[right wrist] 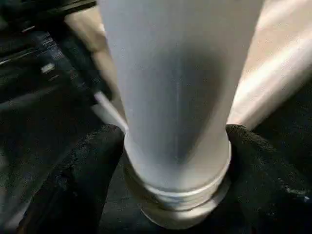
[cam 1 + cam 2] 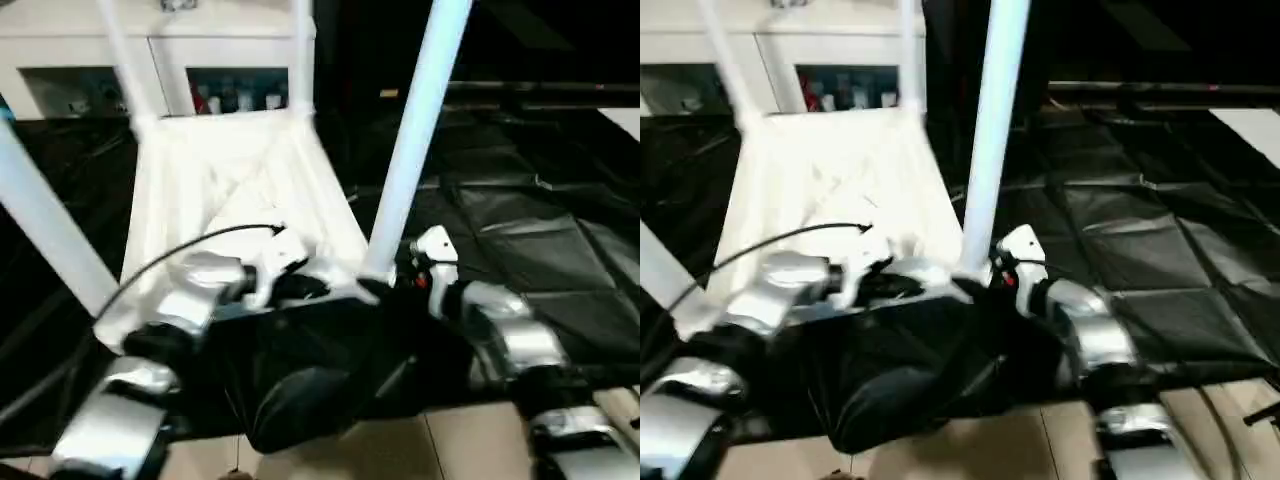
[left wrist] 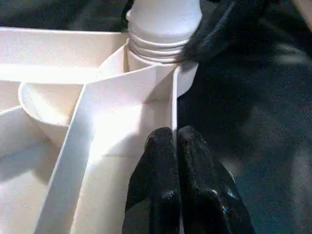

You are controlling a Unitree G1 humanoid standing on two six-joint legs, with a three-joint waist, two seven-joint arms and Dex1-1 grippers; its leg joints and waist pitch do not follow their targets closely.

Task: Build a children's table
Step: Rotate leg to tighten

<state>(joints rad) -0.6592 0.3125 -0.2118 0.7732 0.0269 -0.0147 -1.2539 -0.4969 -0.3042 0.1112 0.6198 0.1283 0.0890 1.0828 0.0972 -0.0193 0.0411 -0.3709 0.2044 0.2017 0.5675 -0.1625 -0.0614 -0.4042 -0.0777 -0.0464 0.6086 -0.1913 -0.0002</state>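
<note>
Black sheeting (image 2: pixel 520 230) spread across the floor from 9 to 3 o'clock, creased into panels; pale floor tiles (image 2: pixel 400 450) at 6 o'clock. White cabinet (image 2: pixel 90 40) with glass doors along the back at 11 o'clock, small coloured items behind the glass.

Upside-down white tabletop (image 2: pixel 230 180) lying on the sheeting at centre, ribbed underside up. Four white legs (image 2: pixel 415 140) standing up from its corner sockets: two at the far corners toward 12 o'clock, one at 9 o'clock, one at the near corner toward 3 o'clock.

Silver forearms coming in from 7 and 5 o'clock.

Right gripper (image 1: pixel 175 161) set around the base of the near leg, one black finger (image 1: pixel 83 180) on each side of the tube just above its threaded collar, jaws spread wide enough to take it, pads touching or nearly so.

Left gripper (image 3: pixel 175 146) fully closed, fingertips pressed together over a thin rib of the tabletop just beside that same corner socket.
</note>
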